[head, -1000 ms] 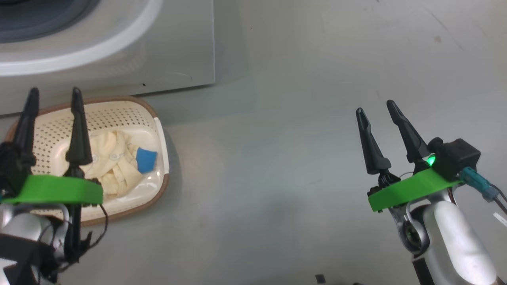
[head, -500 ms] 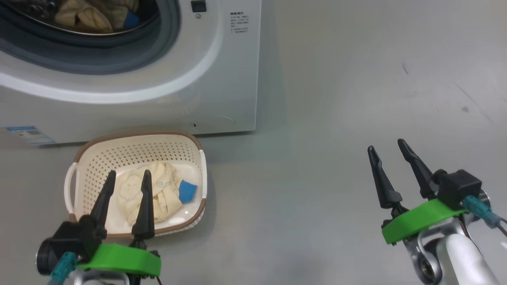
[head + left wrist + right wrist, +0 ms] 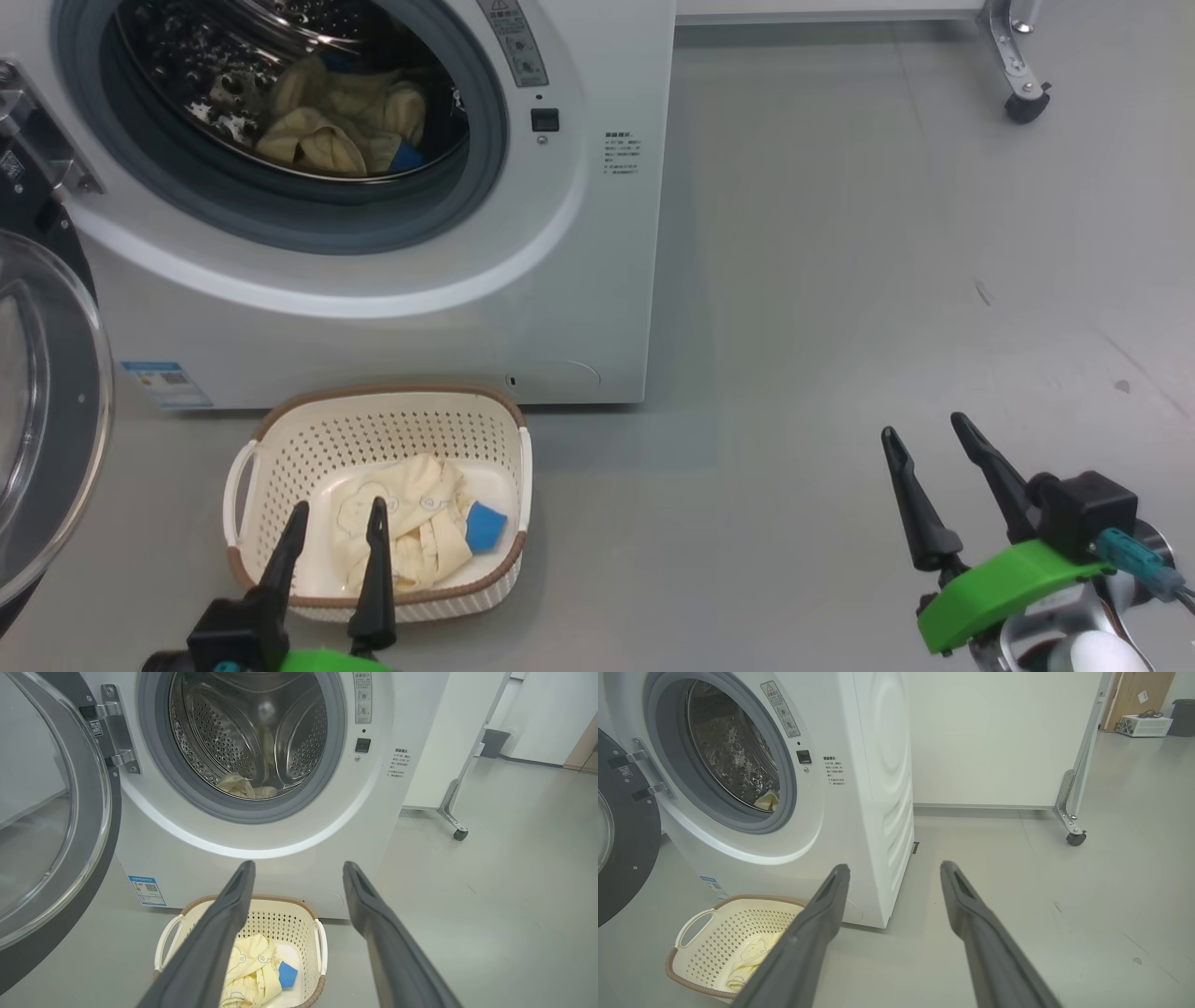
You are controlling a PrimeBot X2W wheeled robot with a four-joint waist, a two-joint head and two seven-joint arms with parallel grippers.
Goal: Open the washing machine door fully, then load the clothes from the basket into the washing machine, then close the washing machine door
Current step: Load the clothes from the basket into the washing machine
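The white washing machine (image 3: 579, 233) stands with its door (image 3: 47, 420) swung wide to the left on a metal hinge. Cream-yellow clothes (image 3: 336, 121) lie in the steel drum. On the floor before it sits the basket (image 3: 392, 392), holding more cream clothes (image 3: 411, 532) and a blue cloth piece (image 3: 484, 525). My left gripper (image 3: 339, 507) is open and empty above the basket; in the left wrist view the left gripper (image 3: 299, 865) frames the basket (image 3: 261, 899). My right gripper (image 3: 922, 427) hangs open and empty over bare floor far to the right.
A white partition on a metal leg with a caster (image 3: 1022, 103) stands behind and right of the machine. Grey floor stretches open to the right. The open door (image 3: 56, 826) takes up the room left of the basket.
The head camera has tilted up, bringing the drum and door into view. Relative to the basket, my left gripper's fingertips have drawn back from the far edge to over the middle. Both grippers stay open.
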